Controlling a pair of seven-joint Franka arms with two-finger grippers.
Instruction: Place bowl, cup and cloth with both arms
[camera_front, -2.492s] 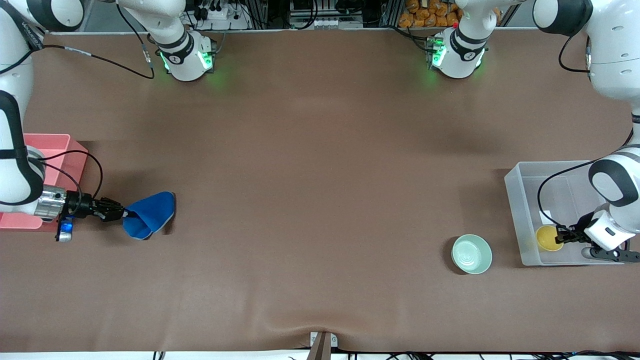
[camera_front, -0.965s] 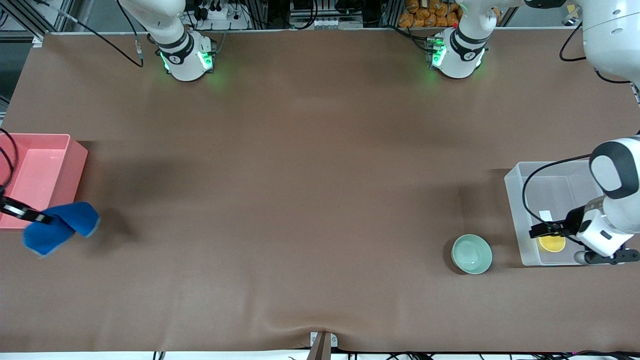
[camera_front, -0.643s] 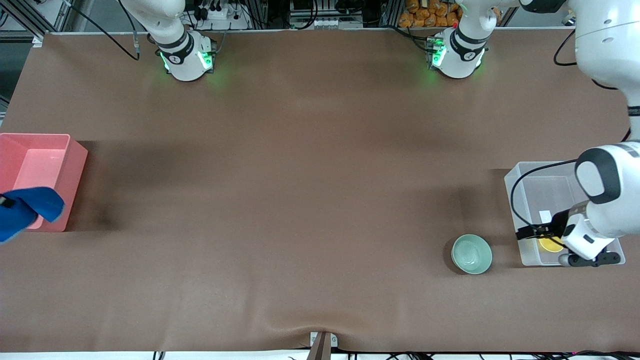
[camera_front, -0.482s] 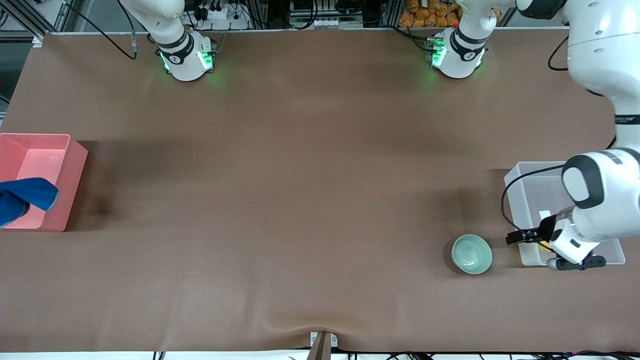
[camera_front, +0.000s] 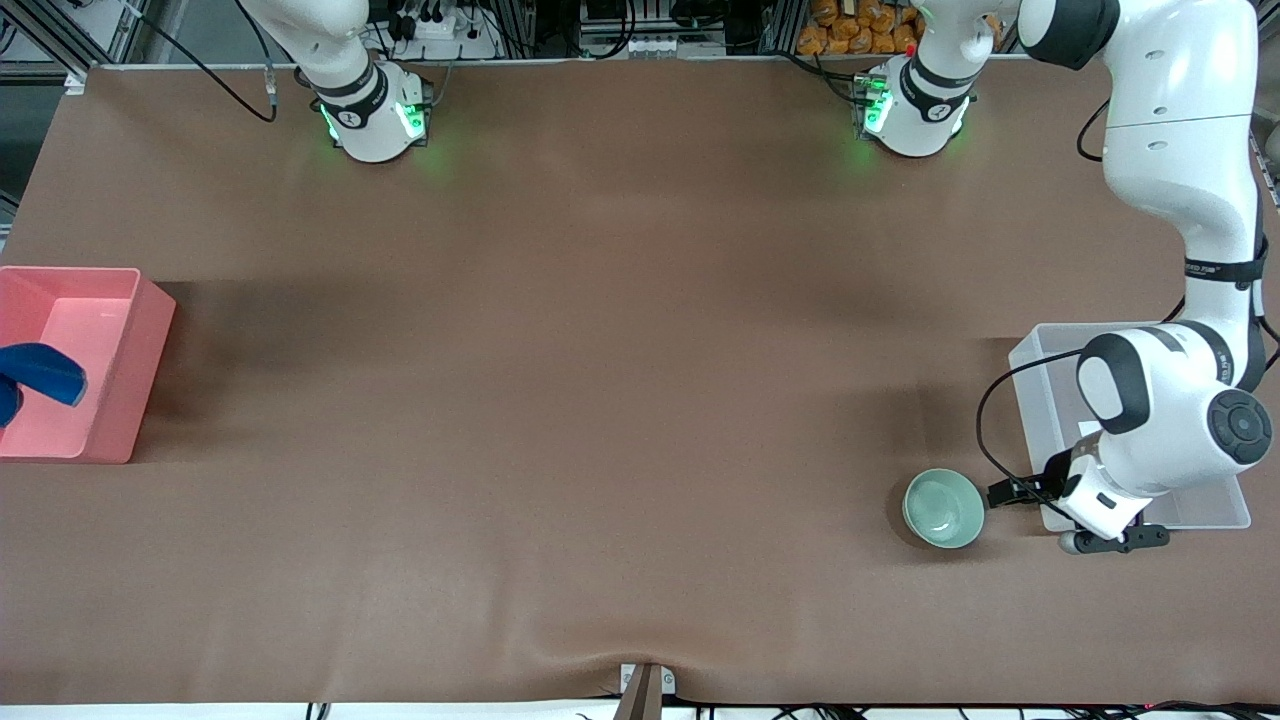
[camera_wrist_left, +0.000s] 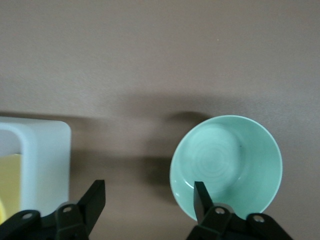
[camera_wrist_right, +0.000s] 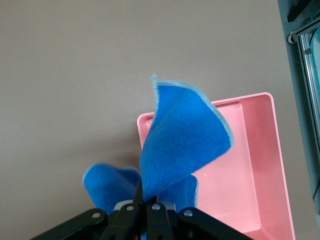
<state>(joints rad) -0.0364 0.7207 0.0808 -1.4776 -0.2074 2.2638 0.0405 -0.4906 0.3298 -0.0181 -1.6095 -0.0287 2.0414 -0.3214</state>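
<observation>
The pale green bowl stands on the table beside the clear bin. My left gripper is open well above the table between bowl and bin. One finger overlaps the bowl's rim and nothing is between the two. The yellow cup shows as a yellow patch inside the clear bin. The blue cloth hangs over the pink bin, with my right gripper shut on it.
The pink bin stands at the right arm's end of the table and the clear bin at the left arm's end. The left arm's elbow hangs over the clear bin. Both green-lit bases are along the table's back edge.
My left gripper has come out of the clear bin toward the bowl, leaving the cup inside. My right gripper has carried the cloth over the pink bin.
</observation>
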